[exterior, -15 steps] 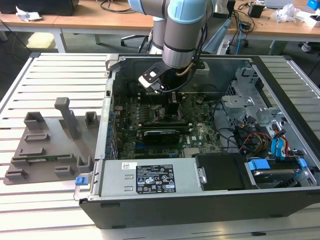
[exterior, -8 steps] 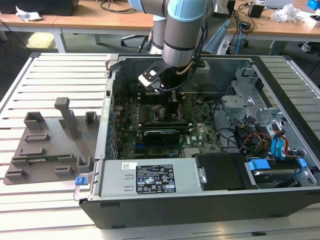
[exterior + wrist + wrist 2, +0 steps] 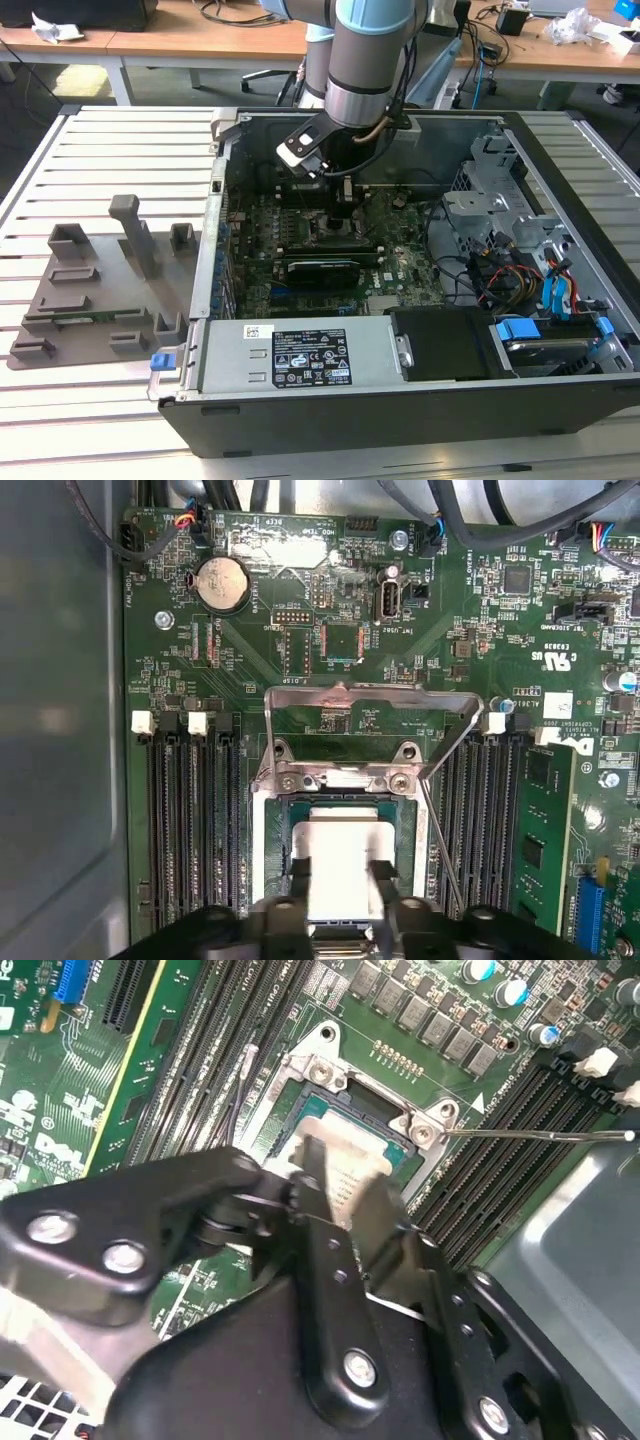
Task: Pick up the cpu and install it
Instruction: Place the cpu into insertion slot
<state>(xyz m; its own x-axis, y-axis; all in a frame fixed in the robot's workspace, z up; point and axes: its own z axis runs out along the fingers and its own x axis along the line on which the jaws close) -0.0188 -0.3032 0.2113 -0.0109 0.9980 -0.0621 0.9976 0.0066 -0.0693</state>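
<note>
On the slatted counter the open computer case is seen, and the arm is found inside it, with the jaws low over the motherboard. The jaws are flanked on either side by rows of memory slots, which are best left untouched. Directly beneath the jaws the socket lies uncovered. Its load plate is swung up just beyond the jaws, and its thin lever is thrown clear to one side.

The jaws are drawn in narrow, and the cpu lies below them, not gripped. It is already resting in the socket.

Seating is judged to be the step in hand. To be done well, the chip should be held level and square to the frame, so that all four edges go down together. No pressing is called for, since the contacts below are likely delicate.

The cpu is seen as a small flat square, pale silver-grey on top. A dark greenish border shows around it, and whether that is chip or socket cannot be told.
</note>
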